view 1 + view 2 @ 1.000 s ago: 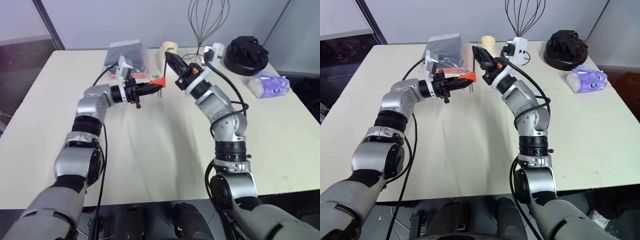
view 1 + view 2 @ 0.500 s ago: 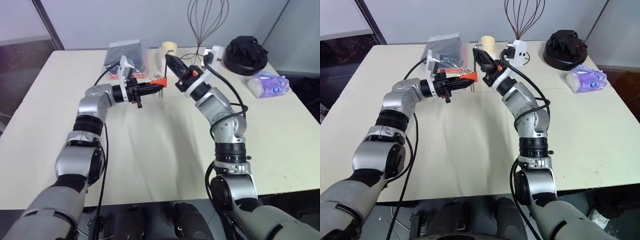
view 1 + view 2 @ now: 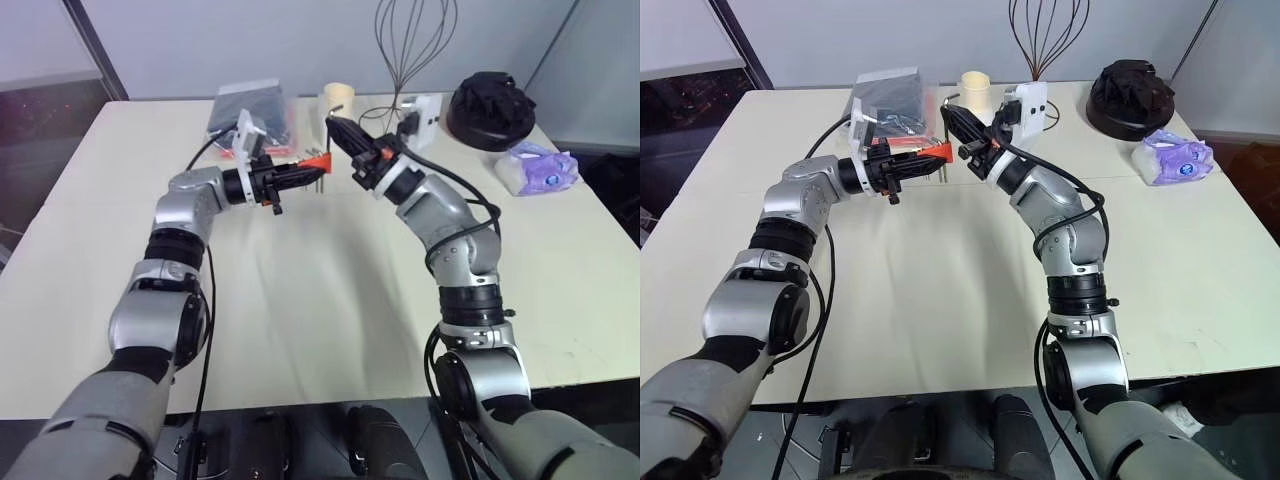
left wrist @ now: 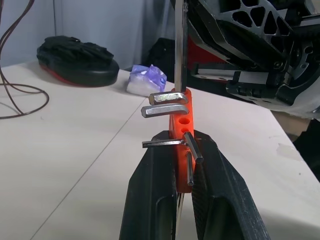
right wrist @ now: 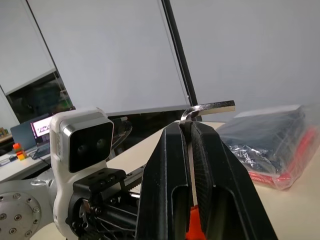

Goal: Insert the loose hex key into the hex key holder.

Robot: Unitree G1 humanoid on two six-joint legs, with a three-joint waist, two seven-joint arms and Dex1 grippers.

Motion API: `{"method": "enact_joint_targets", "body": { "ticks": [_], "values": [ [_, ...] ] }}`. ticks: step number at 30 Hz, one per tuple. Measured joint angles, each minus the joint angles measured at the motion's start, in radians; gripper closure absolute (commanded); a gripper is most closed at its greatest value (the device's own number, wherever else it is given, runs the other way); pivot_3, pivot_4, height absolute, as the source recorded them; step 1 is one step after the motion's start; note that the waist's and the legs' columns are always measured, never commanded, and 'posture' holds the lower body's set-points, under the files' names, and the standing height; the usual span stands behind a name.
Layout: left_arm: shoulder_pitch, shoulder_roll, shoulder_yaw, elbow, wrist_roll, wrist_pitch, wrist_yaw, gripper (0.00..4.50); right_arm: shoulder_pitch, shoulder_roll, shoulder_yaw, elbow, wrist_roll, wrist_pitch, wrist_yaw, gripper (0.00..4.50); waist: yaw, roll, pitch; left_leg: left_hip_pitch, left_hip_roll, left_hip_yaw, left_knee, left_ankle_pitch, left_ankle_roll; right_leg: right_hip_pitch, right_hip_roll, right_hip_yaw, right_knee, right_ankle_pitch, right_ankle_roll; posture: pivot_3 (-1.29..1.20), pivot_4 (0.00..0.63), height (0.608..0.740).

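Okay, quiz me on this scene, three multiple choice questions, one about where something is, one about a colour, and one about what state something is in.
1. Where is the hex key holder?
A. flat on the table
B. clamped in the left gripper, above the table
C. on the black cap

2. What colour is the holder's block?
A. red-orange
B. blue
C. white

3. How does the right gripper stand?
A. jaws wide open, empty
B. shut on the loose hex key
C. shut on the purple packet

Answers:
1 B, the left wrist view shows the block pinched between the two black fingers, clear of the table.
2 A, the block shows red-orange in the wrist and head views.
3 B, the right wrist view shows the key's shaft squeezed between the fingers, bent end sticking out.
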Motion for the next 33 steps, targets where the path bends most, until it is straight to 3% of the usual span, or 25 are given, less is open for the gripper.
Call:
{"method": "enact_joint_targets", "body": {
  "ticks": [1, 6, 14, 20, 25, 32, 33],
  "values": [
    [-0.001, 0.0, 0.005, 0.0, -0.001, -0.002, 0.002, 4.5, 0.0, -0.001, 0.003, 0.0, 0.0, 0.001, 0.003, 3.41, 0.0, 0.0, 0.0, 0.0, 0.0, 0.0, 0.0, 0.0, 0.0, 0.0, 0.0, 0.0, 0.0, 0.0, 0.0, 0.0, 0.15, 0.74],
    [-0.019, 0.0, 0.007, 0.0, -0.002, -0.016, 0.005, 4.5, 0.002, 0.0, 0.017, 0.001, -0.002, 0.003, 0.003, 0.83, 0.0, 0.0, 0.0, 0.0, 0.0, 0.0, 0.0, 0.0, 0.0, 0.0, 0.0, 0.0, 0.0, 0.0, 0.0, 0.0, 0.15, 0.74],
    [-0.018, 0.008, 0.006, 0.0, -0.001, -0.016, 0.003, 4.5, 0.08, -0.099, -0.008, -0.101, 0.05, 0.101, 0.016, 0.83, 0.006, 0.0, 0.0, -0.001, 0.0, 0.0, 0.0, 0.0, 0.0, 0.0, 0.0, 0.0, -0.001, 0.0, 0.0, 0.0, 0.15, 0.74],
    [0.048, 0.043, 0.022, -0.068, -0.017, 0.07, 0.008, 4.5, 0.203, -0.319, -0.011, -0.275, 0.055, 0.17, 0.095, 0.83, 0.002, 0.0, 0.0, -0.001, 0.0, 0.0, 0.001, 0.0, 0.0, 0.0, 0.001, 0.0, -0.001, 0.0, 0.0, 0.0, 0.15, 0.74],
    [0.269, 0.11, 0.024, -0.277, -0.047, 0.286, 0.063, 4.5, 0.333, -0.566, 0.094, -0.407, -0.041, 0.15, 0.247, 0.83, -0.005, 0.0, 0.0, 0.0, 0.001, 0.0, 0.0, 0.0, 0.001, 0.0, 0.002, 0.001, -0.001, 0.0, 0.0, 0.0, 0.15, 0.74],
    [0.427, 0.162, 0.024, -0.33, -0.049, 0.49, 0.127, 4.5, 0.346, -0.544, 0.145, -0.409, -0.092, 0.096, 0.271, 0.83, 0.012, -0.001, 0.001, 0.001, 0.001, -0.001, 0.003, 0.0, 0.0, 0.003, 0.001, 0.001, -0.002, 0.0, 0.0, 0.0, 0.15, 0.74],
    [0.43, 0.166, 0.026, -0.314, -0.049, 0.501, 0.135, 3.54, 0.343, -0.532, 0.154, -0.403, -0.102, 0.086, 0.27, 0.78, 0.014, -0.001, 0.001, 0.002, 0.0, -0.001, 0.003, 0.0, 0.0, 0.004, 0.0, 0.001, -0.003, 0.0, 0.0, 0.0, 0.15, 0.74]
  ]
}}
